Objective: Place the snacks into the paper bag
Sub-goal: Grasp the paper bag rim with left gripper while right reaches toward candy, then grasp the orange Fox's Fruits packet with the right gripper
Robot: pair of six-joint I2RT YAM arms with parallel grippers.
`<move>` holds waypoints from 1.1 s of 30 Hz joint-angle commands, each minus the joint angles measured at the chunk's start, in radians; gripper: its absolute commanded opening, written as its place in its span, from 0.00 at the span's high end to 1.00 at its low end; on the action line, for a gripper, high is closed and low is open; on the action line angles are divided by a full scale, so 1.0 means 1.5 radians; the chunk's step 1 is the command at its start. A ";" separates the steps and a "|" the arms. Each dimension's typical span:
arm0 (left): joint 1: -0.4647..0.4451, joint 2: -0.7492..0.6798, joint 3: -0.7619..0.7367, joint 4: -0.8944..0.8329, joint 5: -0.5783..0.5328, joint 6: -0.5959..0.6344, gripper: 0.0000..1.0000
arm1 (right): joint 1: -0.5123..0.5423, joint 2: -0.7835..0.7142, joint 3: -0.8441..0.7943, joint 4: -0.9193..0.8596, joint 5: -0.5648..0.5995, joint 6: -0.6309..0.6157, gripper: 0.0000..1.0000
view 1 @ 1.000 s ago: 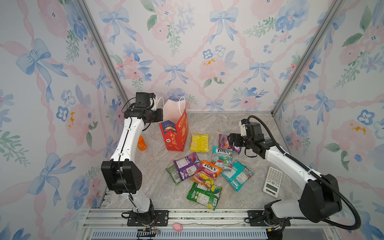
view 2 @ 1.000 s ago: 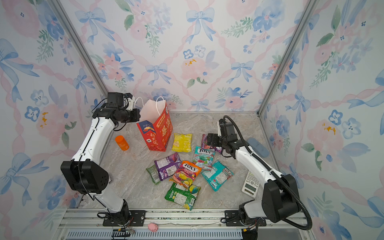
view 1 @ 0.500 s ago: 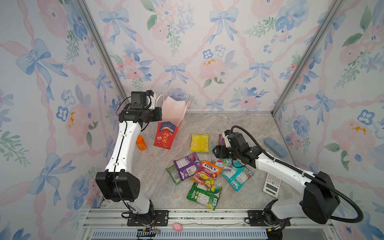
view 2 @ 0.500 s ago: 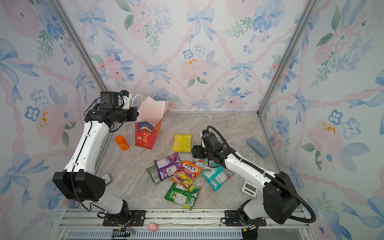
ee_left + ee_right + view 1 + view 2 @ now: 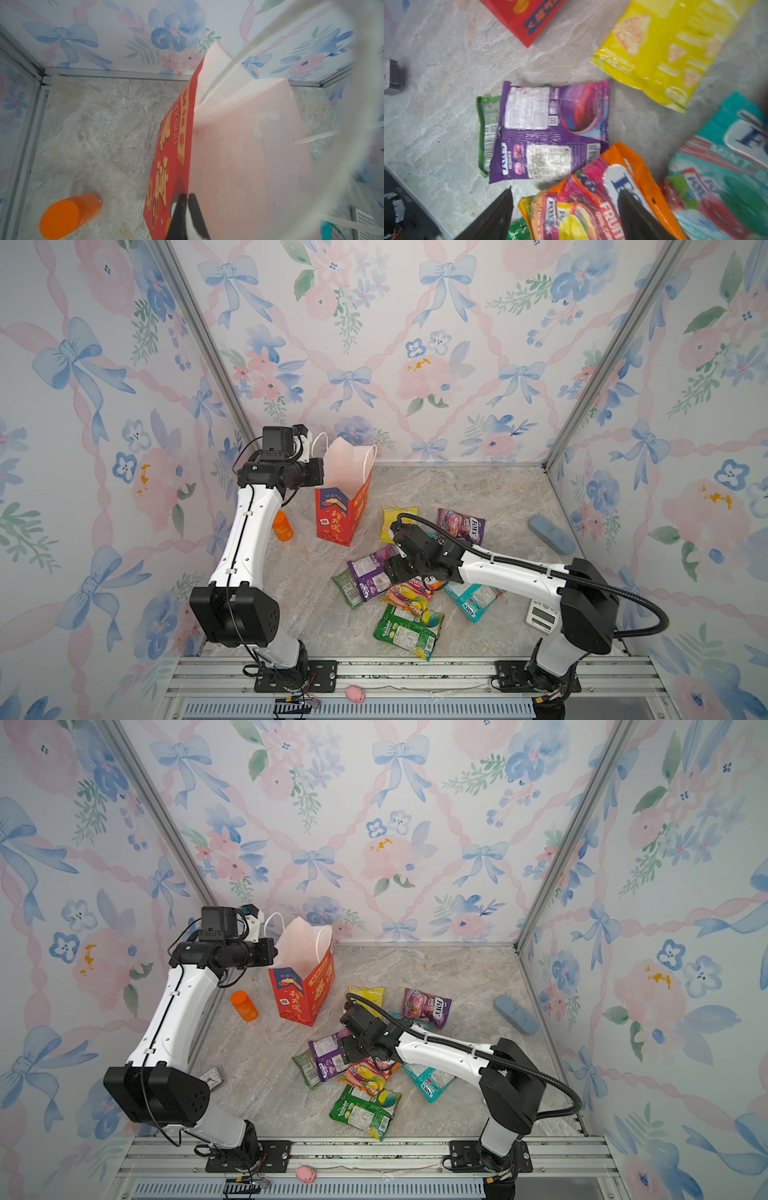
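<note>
The red paper bag (image 5: 338, 514) (image 5: 303, 994) stands tilted at the back left, mouth open and white inside (image 5: 239, 155). My left gripper (image 5: 311, 477) (image 5: 187, 196) is shut on its handle. Several snacks lie on the marble floor: a yellow packet (image 5: 390, 522) (image 5: 670, 52), a purple packet (image 5: 461, 526), a face-down purple packet (image 5: 370, 572) (image 5: 550, 133) on a green one (image 5: 488, 124), an orange packet (image 5: 409, 595) (image 5: 612, 197), a teal packet (image 5: 473, 599) and a green packet (image 5: 409, 630). My right gripper (image 5: 399, 572) (image 5: 565, 190) hangs open just over the orange packet's edge, holding nothing.
An orange bottle (image 5: 282, 526) (image 5: 68, 216) stands left of the bag. A white calculator (image 5: 540, 614) lies by the right arm's base, and a blue case (image 5: 550, 535) lies at the far right. A small dark object (image 5: 212, 1077) sits near the left arm.
My right gripper has swung from the back purple packet to the middle pile, over the orange packet. My left gripper has drawn the bag's handle leftward, tilting the bag.
</note>
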 commanded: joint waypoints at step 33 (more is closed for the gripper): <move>0.017 -0.099 -0.100 -0.002 0.019 -0.020 1.00 | -0.054 0.139 0.085 -0.076 -0.025 -0.117 0.29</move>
